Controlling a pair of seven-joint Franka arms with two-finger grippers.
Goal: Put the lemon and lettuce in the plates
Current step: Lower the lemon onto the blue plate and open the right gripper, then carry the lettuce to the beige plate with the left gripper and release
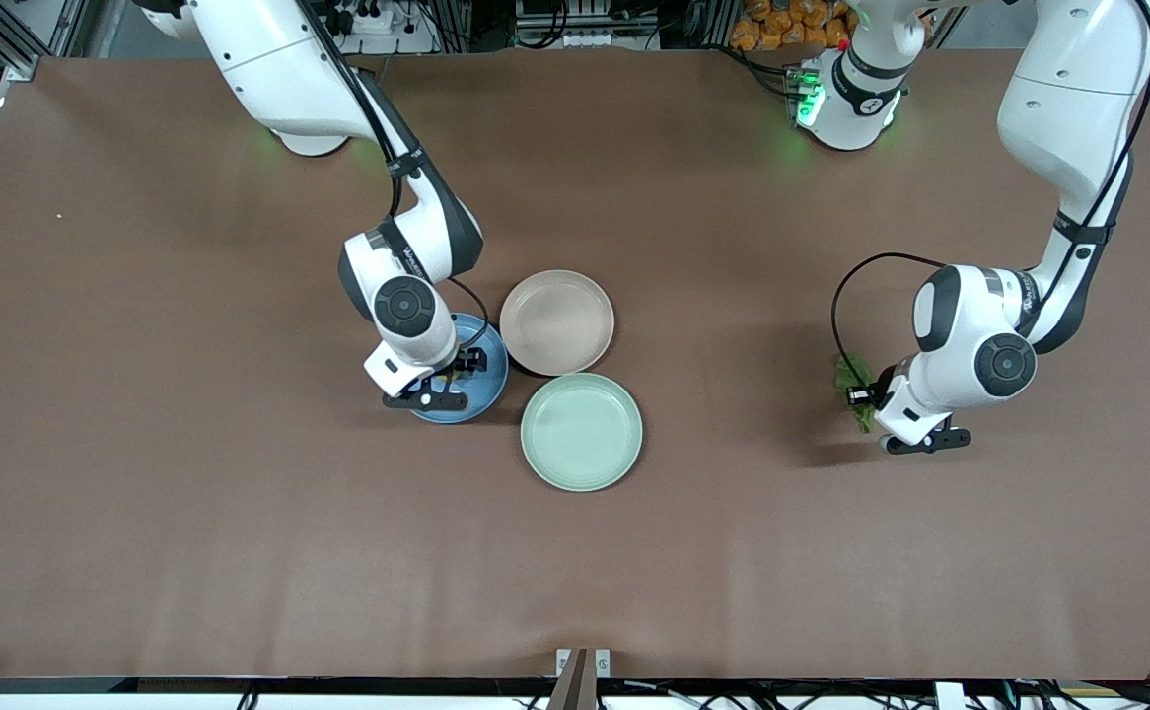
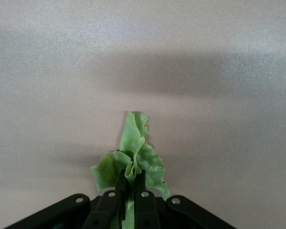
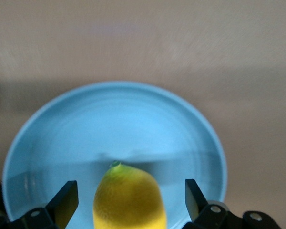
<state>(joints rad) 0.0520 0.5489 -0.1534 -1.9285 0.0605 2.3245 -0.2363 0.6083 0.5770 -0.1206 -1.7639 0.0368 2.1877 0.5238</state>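
At lower centre of the right wrist view, the lemon (image 3: 127,198) sits on the blue plate (image 3: 133,124) between the right gripper (image 3: 128,200)'s spread fingers, apparently just delivered; the front view hides this. The left gripper (image 2: 127,202) pinches the lettuce (image 2: 133,152) over bare table, at right of the front view, probably bound for the beige plate (image 1: 556,322).

A wide table (image 1: 190,493) covered in matte brown sheeting is filling nearly the whole front view, faint creases showing nearer the camera. A small bracket (image 1: 583,663) is sitting at the middle of its near edge. Along the top, metal framing (image 1: 3,30) and tangled black cables (image 1: 555,25) are lining the edge, with a heap of orange objects (image 1: 787,22) showing. Green light is glowing on a robot arm's base there.
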